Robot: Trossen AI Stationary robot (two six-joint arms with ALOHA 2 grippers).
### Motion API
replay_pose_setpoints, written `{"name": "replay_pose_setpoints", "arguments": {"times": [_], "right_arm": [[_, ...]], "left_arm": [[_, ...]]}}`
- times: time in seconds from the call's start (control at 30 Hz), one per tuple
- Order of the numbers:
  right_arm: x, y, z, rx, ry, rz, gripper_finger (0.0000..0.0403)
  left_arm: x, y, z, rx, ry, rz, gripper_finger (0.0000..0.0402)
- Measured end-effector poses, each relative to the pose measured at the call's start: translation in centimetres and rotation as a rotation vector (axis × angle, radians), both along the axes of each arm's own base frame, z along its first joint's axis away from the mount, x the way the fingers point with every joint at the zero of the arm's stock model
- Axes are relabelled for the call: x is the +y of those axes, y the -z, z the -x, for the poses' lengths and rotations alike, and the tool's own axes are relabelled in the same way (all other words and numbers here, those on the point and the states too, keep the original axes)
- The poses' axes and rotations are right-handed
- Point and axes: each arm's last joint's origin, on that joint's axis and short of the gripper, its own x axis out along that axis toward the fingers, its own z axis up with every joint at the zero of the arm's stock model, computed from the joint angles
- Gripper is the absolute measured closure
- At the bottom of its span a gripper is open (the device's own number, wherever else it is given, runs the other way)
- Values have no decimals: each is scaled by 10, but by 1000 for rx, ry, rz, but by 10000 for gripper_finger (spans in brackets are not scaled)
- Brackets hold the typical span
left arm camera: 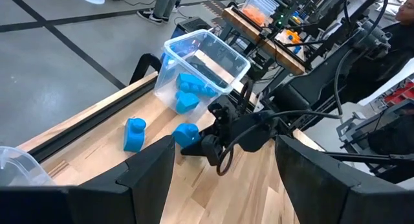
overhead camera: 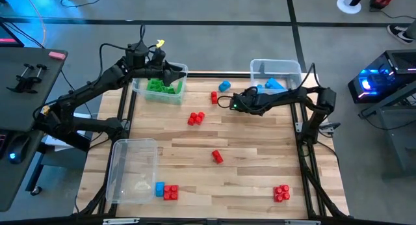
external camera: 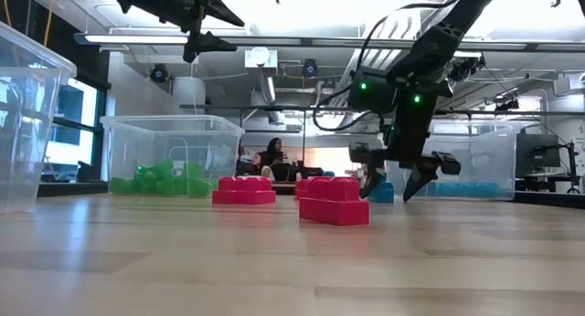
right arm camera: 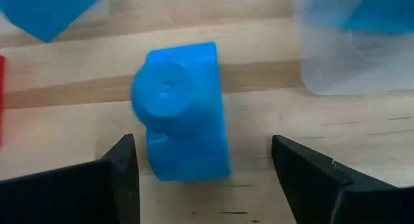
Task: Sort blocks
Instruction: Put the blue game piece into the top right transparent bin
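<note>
My right gripper [right arm camera: 206, 175] stands open low over the table with a blue block [right arm camera: 184, 114] between its fingers. The block lies on the wood, and neither finger touches it. In the high view this gripper [overhead camera: 229, 103] covers that block; another blue block [overhead camera: 224, 86] and a red one [overhead camera: 214, 96] lie close by. My left gripper [overhead camera: 173, 73] hangs open and empty above the bin of green blocks [overhead camera: 159, 87]. Red blocks [overhead camera: 195, 118] [overhead camera: 217, 157] [overhead camera: 281, 194] are scattered over the table.
A clear bin [overhead camera: 292, 67] with blue blocks stands at the far right, just behind my right gripper. An empty clear bin [overhead camera: 133, 147] sits at the near left, with a blue block [overhead camera: 159, 188] and a red cluster [overhead camera: 170, 192] beside it.
</note>
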Motion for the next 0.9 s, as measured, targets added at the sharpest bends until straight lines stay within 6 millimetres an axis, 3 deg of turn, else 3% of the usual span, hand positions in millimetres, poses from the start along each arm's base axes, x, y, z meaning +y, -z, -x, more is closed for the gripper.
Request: {"name": "replay_pose_setpoints", "arguments": {"times": [0.13,0.37,0.53,0.7,0.9], "right_arm": [[4,2,-1,0,-3,-10,219],[19,1,-8,-20,-69,-29,388],[46,-7,-16,-71,-198,-86,393],[71,-30,-17,-152,-275,-91,392],[70,-69,-8,-261,-236,43,389]], "left_arm": [[0,0,0,0,0,0,149],[0,0,0,0,0,-1,149],[0,0,0,-1,0,-1,149],[0,0,0,-1,0,-3,149],[0,0,0,3,5,-19,149]]}}
